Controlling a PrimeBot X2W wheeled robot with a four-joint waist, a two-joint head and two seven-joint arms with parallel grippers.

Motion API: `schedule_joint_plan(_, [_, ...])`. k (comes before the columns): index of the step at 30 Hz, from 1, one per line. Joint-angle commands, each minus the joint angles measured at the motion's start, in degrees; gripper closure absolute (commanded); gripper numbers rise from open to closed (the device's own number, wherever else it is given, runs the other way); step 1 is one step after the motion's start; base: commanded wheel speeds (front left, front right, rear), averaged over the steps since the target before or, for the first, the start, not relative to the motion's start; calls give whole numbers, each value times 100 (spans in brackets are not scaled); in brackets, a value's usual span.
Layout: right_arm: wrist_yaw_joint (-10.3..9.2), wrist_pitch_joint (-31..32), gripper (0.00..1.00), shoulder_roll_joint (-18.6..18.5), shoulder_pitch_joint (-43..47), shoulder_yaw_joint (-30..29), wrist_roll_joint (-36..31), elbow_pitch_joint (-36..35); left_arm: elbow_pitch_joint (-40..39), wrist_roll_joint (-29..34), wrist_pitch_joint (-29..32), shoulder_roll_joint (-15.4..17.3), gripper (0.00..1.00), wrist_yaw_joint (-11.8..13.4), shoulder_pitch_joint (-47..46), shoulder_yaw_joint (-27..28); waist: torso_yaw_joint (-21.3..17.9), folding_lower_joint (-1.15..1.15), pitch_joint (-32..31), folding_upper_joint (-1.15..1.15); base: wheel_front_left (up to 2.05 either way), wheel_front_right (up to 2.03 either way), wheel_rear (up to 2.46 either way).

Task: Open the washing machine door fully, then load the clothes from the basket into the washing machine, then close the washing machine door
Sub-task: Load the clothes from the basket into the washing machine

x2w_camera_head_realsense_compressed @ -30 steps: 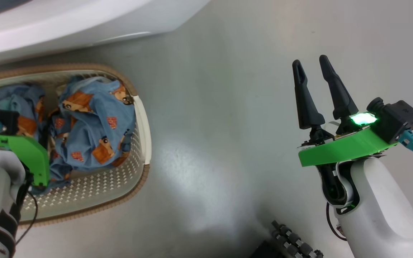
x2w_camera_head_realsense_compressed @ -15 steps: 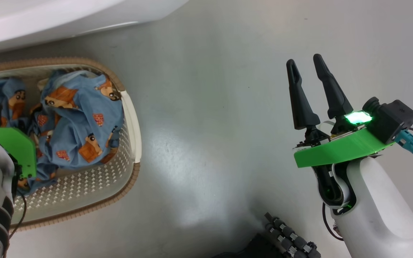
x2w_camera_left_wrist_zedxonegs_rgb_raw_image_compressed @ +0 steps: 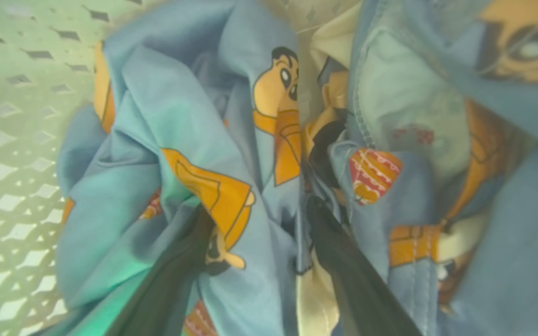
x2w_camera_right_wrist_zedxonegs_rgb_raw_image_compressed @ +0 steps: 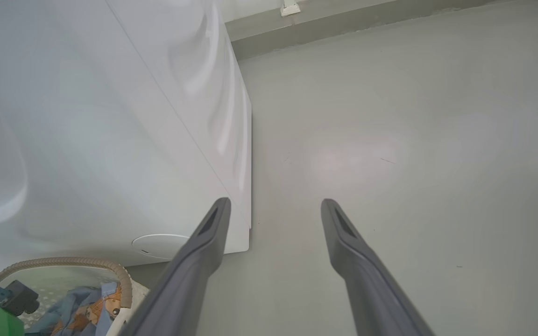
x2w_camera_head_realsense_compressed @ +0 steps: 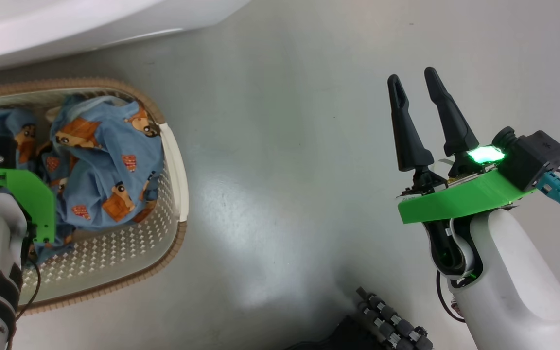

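Clothes point(x2w_camera_head_realsense_compressed: 110, 170) lie bunched in the basket point(x2w_camera_head_realsense_compressed: 114, 253), which sits on the floor point(x2w_camera_head_realsense_compressed: 285, 194) at our left, just before the washing machine point(x2w_camera_head_realsense_compressed: 66, 24); its long axis runs left to right across the head view, its handled end pointing towards our right arm. Our left gripper point(x2w_camera_left_wrist_zedxonegs_rgb_raw_image_compressed: 259, 210) is sunk into the heap, fingers spread wide with a blue fold between them, not clamped. Our right gripper point(x2w_camera_head_realsense_compressed: 412, 75) hovers over the floor, wide open and empty, fingers pointing forward.

The right gripper point(x2w_camera_right_wrist_zedxonegs_rgb_raw_image_compressed: 274, 201) is seen with fingers spread wide above the grey floor point(x2w_camera_right_wrist_zedxonegs_rgb_raw_image_compressed: 414, 140). The white washing machine point(x2w_camera_right_wrist_zedxonegs_rgb_raw_image_compressed: 110, 116) is shown at left, with the basket point(x2w_camera_right_wrist_zedxonegs_rgb_raw_image_compressed: 68, 262) of clothes point(x2w_camera_right_wrist_zedxonegs_rgb_raw_image_compressed: 84, 313) at lower left.
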Motion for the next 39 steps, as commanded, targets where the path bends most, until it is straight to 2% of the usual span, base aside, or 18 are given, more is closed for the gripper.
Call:
schedule_joint_plan(1, [42, -45, 0, -12, 131, 94, 10, -131, 0, 44, 22, 172, 58, 46, 8, 42, -11, 0, 3, 0, 0, 0, 0])
schedule_joint_plan(2, [42, -45, 0, -12, 131, 94, 11, -133, 2, 58, 39, 177, 69, 72, 7, 21, -17, 0, 4, 0, 0, 0, 0])
schedule_joint_plan(4, [42, -45, 0, -12, 129, 95, 12, -138, 7, 84, 72, 191, 84, 134, 5, -19, -31, 0, 12, 0, 0, 0, 0])
schedule_joint_plan(5, [42, -45, 0, -12, 130, 95, 11, -141, 8, 88, 67, 200, 100, 154, 5, -30, -38, 0, 16, 0, 0, 0, 0])
schedule_joint_plan(14, [42, -45, 0, -12, 174, 32, -33, -135, -4, 23, -182, 100, 100, 106, 20, -73, 49, 0, -54, 0, 0, 0, 0])
schedule_joint_plan(21, [42, -45, 0, -12, 224, -21, -128, -48, -120, -187, -475, -185, 100, -205, 161, -14, 262, 0, -365, 0, 0, 0, 0])
schedule_joint_plan(27, [42, -45, 0, -12, 268, -70, -229, 32, -169, -294, -818, -306, 100, -342, 348, 0, 415, 0, -650, 0, 0, 0, 0])
schedule_joint_plan(39, [42, -45, 0, -12, 411, -118, -349, 196, -143, -537, -1562, -212, 100, -906, 804, 48, 555, 0, -1367, 0, 0, 0, 0])
